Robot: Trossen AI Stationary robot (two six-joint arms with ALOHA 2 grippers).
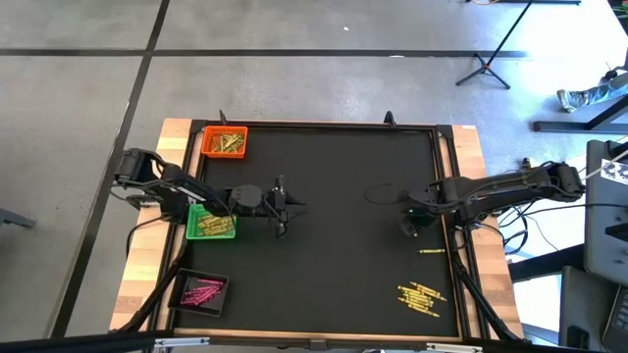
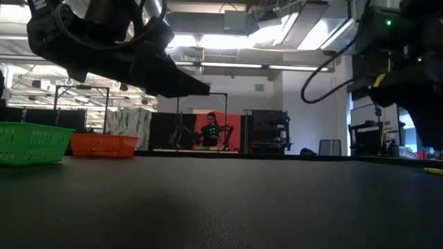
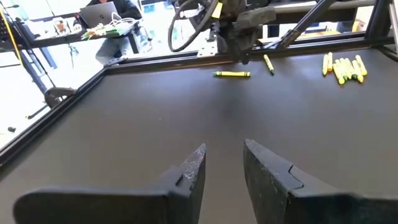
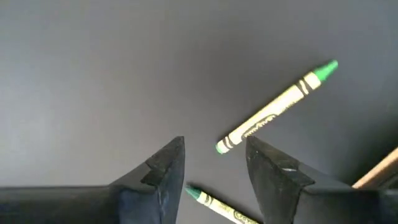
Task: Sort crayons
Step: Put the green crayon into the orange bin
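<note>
We see the right gripper (image 4: 212,163) with fingers apart over two green-tipped crayons (image 4: 277,107) on the black mat (image 1: 334,245). Our left gripper (image 3: 221,163), empty and parted, hovers just beside the green tray (image 1: 210,225).

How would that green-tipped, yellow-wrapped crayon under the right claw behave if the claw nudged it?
The green-tipped, yellow-wrapped crayon looks round and slim, lying flat on the smooth black mat, so it would probably roll or skid sideways. It seems stiff and light. The open right gripper hovers above one end, so a push there might spin it.
</note>
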